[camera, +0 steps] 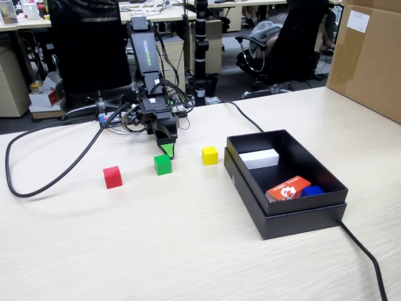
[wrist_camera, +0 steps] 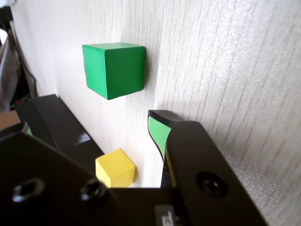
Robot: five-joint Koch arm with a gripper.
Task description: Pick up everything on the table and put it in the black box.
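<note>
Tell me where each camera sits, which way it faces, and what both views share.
Fixed view: stands off the table's near edge, looking across it at the arm; the whole arm and its hand show, plus the red cube and the black box.
Wrist view: rides on the arm just behind the hand, looking along it at the tabletop; the picture lies on its side.
Shared: the green cube, the yellow cube and the box.

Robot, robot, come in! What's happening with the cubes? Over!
Gripper low behind green cube, holding nothing. Red cube, yellow cube on table, blue cube already in black box. Nothing blocking.
</note>
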